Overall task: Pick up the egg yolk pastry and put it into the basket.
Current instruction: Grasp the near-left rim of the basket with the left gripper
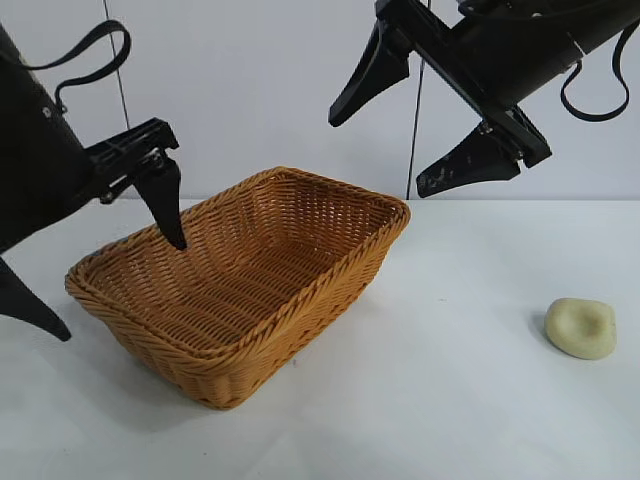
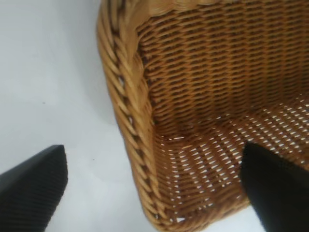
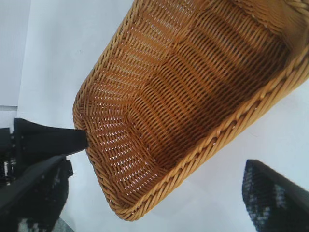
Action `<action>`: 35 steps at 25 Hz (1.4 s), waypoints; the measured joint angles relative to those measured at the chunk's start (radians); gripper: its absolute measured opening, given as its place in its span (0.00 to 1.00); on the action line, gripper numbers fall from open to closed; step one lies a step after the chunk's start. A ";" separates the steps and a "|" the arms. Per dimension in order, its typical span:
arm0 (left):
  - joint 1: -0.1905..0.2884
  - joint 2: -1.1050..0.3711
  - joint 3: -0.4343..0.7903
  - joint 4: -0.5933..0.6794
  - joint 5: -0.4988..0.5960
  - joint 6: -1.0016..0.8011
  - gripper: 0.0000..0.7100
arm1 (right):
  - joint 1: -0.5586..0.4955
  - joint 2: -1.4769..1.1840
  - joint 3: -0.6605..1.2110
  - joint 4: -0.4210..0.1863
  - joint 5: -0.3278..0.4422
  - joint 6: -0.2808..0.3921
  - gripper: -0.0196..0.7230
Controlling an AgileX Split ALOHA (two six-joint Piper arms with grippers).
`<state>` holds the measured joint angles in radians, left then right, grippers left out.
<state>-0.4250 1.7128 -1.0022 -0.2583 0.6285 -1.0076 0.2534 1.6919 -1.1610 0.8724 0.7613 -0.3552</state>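
Straddling basket (image 1: 300,215) rim, left gripper (image 1: 110,290) jaws spread; right gripper (image 1: 390,130) jaws spread above; pastry (image 1: 580,327) well apart.

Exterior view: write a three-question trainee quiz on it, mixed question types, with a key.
1. True or false: the egg yolk pastry lies inside the basket.
2. Which gripper has one finger over the basket's corner and the other outside it? A) left gripper B) right gripper
3. Fill in: both grippers are ____ and hold nothing.

Key:
1. False; it sits on the table, off to the basket's right.
2. A; the right gripper hangs high above the basket's far end.
3. open.
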 joint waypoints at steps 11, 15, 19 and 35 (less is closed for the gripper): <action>-0.005 0.147 0.000 -0.007 -0.091 -0.036 0.98 | 0.000 0.000 0.000 0.000 0.000 0.000 0.96; -0.005 0.147 0.000 0.035 -0.108 -0.084 0.98 | 0.000 0.000 0.000 0.000 0.000 0.000 0.96; -0.005 0.147 0.000 0.106 -0.110 -0.125 0.98 | 0.000 0.000 0.000 0.000 0.000 0.000 0.96; -0.005 0.147 0.000 0.121 -0.110 -0.161 0.50 | 0.000 0.000 0.000 0.000 0.000 0.000 0.96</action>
<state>-0.4300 1.8597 -1.0022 -0.1369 0.5187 -1.1683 0.2534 1.6919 -1.1610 0.8724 0.7613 -0.3552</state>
